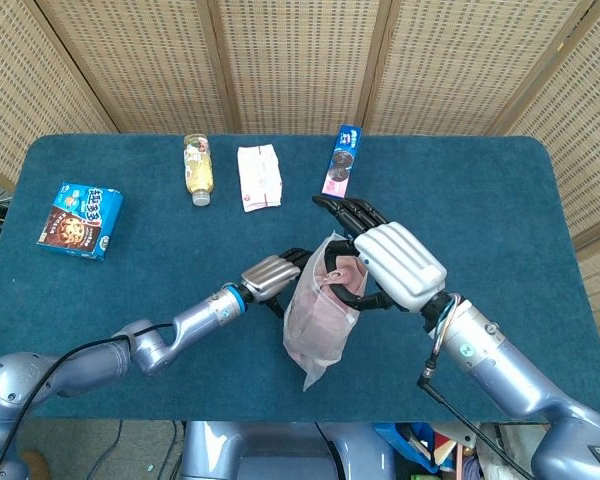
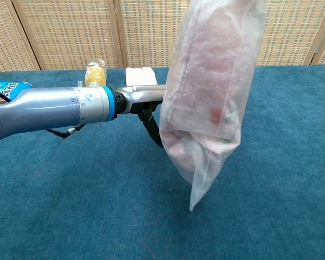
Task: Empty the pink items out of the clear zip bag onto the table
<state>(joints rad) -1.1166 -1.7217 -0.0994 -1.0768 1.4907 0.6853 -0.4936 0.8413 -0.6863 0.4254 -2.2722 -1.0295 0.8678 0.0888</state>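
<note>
The clear zip bag (image 1: 318,318) hangs above the table with pink items inside, its lower corner pointing down; in the chest view the clear zip bag (image 2: 208,97) fills the middle. My right hand (image 1: 400,262) grips the bag's top from the right, dark fingers curled at its mouth. My left hand (image 1: 275,272) reaches in from the left, and its fingertips (image 1: 302,260) are at the bag's upper left edge. In the chest view my left hand (image 2: 143,97) goes behind the bag, one finger (image 2: 151,130) hanging down. Whether it grips the bag is hidden.
Along the far side of the blue table (image 1: 480,190) lie a small bottle (image 1: 198,168), a white packet (image 1: 259,176) and a blue-pink biscuit pack (image 1: 342,160). A blue cookie box (image 1: 80,220) lies at the far left.
</note>
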